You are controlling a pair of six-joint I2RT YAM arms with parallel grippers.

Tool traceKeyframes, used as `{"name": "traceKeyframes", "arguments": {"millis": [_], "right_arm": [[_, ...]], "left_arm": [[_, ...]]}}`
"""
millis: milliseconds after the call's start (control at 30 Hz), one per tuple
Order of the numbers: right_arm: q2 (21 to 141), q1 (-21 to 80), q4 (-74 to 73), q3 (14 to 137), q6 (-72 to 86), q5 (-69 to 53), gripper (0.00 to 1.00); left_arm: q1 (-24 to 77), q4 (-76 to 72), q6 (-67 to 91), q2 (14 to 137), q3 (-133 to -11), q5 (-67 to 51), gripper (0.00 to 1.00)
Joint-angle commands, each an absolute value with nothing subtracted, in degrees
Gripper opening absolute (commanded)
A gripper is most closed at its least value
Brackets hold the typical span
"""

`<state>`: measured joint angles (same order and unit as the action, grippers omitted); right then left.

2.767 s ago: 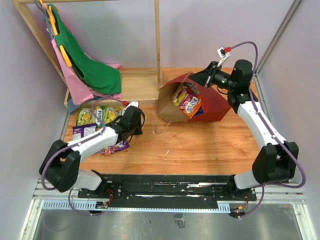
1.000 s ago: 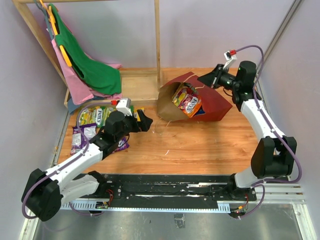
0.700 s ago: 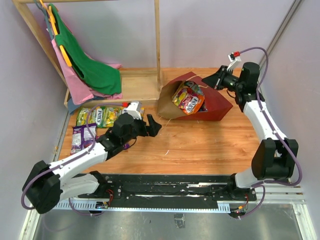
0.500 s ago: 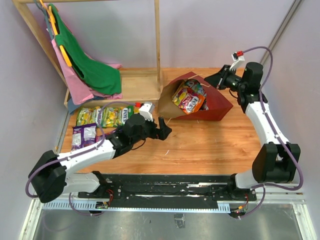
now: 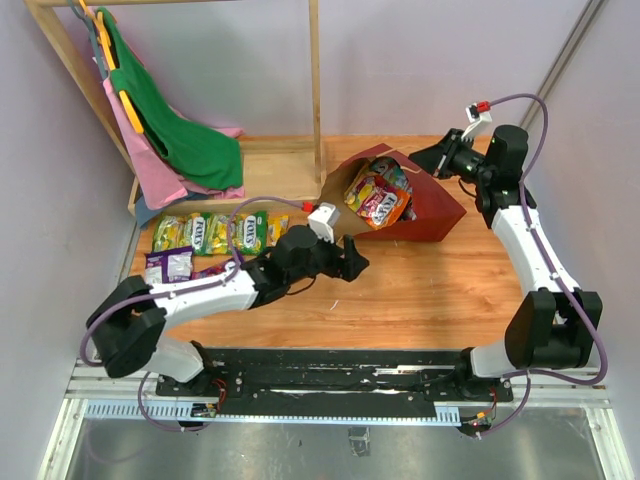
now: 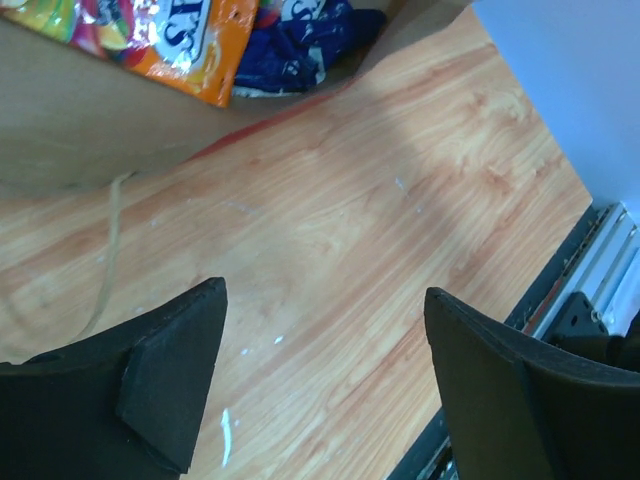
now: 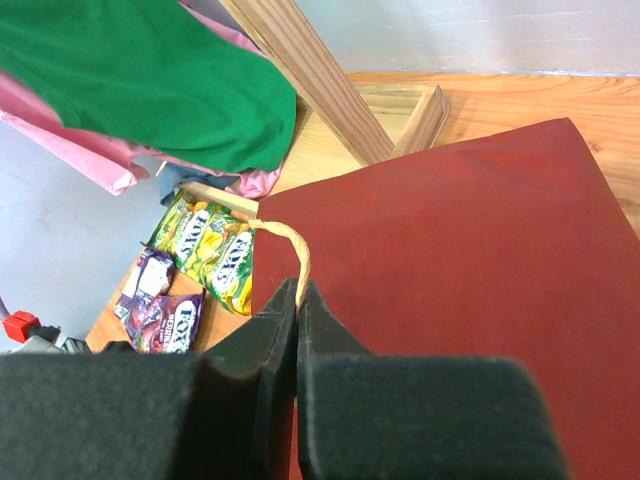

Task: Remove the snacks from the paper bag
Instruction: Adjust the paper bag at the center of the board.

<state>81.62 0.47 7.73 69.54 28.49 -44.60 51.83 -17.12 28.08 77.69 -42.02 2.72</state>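
As cloths (image 5: 190, 145) hang left, a post (image 5: 316, 90) flanks the paper bag (image 5: 435, 215)

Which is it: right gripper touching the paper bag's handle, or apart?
Touching. The right wrist view shows the right gripper shut on the tan handle of the paper bag.

Lilac walls (image 5: 420, 60), orange wooden tabletop (image 5: 420, 295), timber rack (image 5: 315, 80) with green and pink cloths (image 5: 190, 140).

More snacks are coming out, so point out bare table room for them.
Bare wood lies on the near side of the paper bag, between the left gripper and the right arm. The left strip is crowded with candy packets.
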Motion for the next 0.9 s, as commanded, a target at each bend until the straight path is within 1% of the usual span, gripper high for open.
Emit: {"name": "traceKeyframes", "arguments": {"millis": [0, 67, 200, 367, 467, 600, 733, 867], "right_arm": [[80.5, -0.4, 11.4, 68.9, 30.8, -45.4, 0.01], [80.8, -0.3, 12.3, 68.7, 31.6, -45.8, 0.01], [80.8, -0.1, 13.4, 68.2, 32.5, -46.1, 0.01], [80.4, 0.3, 13.9, 68.0, 32.7, -46.4, 0.01], [80.3, 0.3, 13.7, 68.1, 32.3, -46.2, 0.01], [81.1, 0.4, 14.0, 68.5, 32.7, -46.4, 0.01], [81.4, 1.1, 14.7, 68.4, 33.3, -46.7, 0.01], [81.1, 1.9, 14.9, 68.5, 33.2, -46.9, 0.01]], "left_arm": [[53.1, -21.2, 26.8, 84.2, -48.3, 3.4, 0.87], [53.2, -22.1, 27.3, 87.8, -50.7, 3.5, 0.89], [53.3, -24.4, 26.5, 93.5, -54.1, 6.0, 0.91], [53.3, -24.7, 22.2, 95.5, -57.7, 11.9, 0.93], [53.3, -29.3, 20.9, 92.3, -55.7, 9.3, 0.93], [53.3, -33.0, 18.7, 86.9, -52.2, 1.5, 0.95], [53.3, -30.3, 13.0, 84.2, -51.8, 1.0, 0.99], [53.3, -24.4, 3.6, 86.8, -54.8, -1.5, 1.00]]}}
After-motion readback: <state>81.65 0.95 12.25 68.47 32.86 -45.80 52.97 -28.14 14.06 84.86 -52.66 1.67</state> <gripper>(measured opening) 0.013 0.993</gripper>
